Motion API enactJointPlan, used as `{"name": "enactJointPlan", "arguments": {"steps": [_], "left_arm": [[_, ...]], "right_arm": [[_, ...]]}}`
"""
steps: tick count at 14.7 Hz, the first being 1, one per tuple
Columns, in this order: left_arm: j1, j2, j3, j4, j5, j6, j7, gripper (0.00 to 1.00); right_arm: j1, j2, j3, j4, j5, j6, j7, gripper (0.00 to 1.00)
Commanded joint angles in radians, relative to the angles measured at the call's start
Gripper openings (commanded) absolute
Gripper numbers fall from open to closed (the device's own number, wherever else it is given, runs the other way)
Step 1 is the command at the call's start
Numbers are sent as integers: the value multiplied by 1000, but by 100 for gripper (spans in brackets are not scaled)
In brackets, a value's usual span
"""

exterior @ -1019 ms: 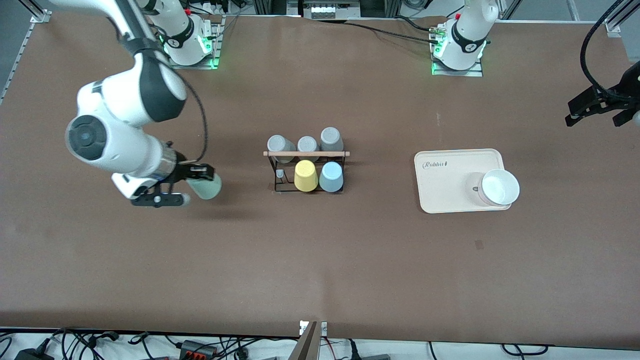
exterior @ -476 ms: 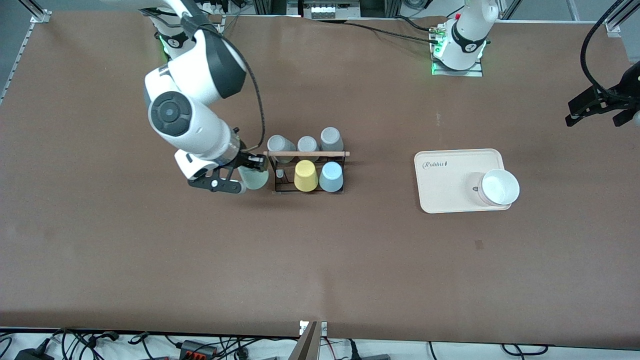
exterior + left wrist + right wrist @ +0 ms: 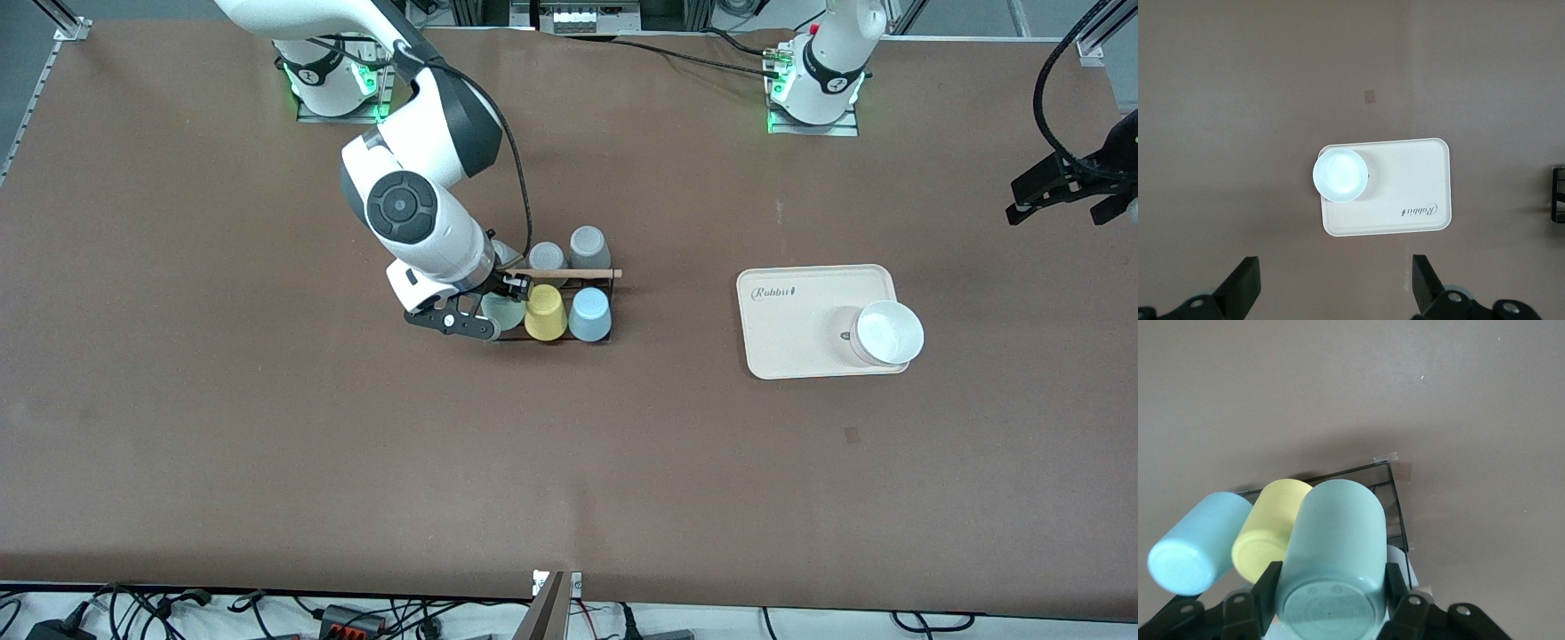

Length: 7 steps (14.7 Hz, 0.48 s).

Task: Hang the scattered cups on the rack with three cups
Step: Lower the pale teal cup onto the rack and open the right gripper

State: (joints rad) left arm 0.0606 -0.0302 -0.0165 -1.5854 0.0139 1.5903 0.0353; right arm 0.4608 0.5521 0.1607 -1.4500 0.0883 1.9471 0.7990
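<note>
The black wire rack (image 3: 578,273) with a wooden rod stands mid-table. On its row nearer the front camera sit a yellow cup (image 3: 544,312) and the light blue cup (image 3: 589,314). My right gripper (image 3: 494,311) is shut on the pale mint-green cup (image 3: 507,313) and holds it at the rack's end toward the right arm, beside the yellow cup. In the right wrist view the fingers (image 3: 1266,590) clamp the mint cup (image 3: 1335,540) next to the yellow cup (image 3: 1265,533), the blue cup (image 3: 1195,543) and the rack wire (image 3: 1395,500). Whether the cup sits on a peg is hidden. My left gripper (image 3: 1335,297) waits open, high over the table.
Grey cups (image 3: 589,246) hang on the rack's row farther from the front camera; one is partly hidden by my right arm. A cream tray (image 3: 800,338) with a white bowl (image 3: 889,333) lies toward the left arm's end, and the left wrist view shows the tray (image 3: 1405,200) and bowl (image 3: 1339,175).
My right arm has carried the mint-green cup from the right arm's end of the table over to the rack's end. The left arm has not moved.
</note>
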Motion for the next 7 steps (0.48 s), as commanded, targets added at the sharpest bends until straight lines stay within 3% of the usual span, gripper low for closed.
{"name": "enactJointPlan", "arguments": {"steps": [1,7], "left_arm": [[8,7,0,18,-15,-1,2,100],[8,9,0,18,-15,-1,2,100]], "right_arm": [[2,46,-3,39,-5,-7,12,24],[2,92,-3,39,-5,-5,19,24]]}}
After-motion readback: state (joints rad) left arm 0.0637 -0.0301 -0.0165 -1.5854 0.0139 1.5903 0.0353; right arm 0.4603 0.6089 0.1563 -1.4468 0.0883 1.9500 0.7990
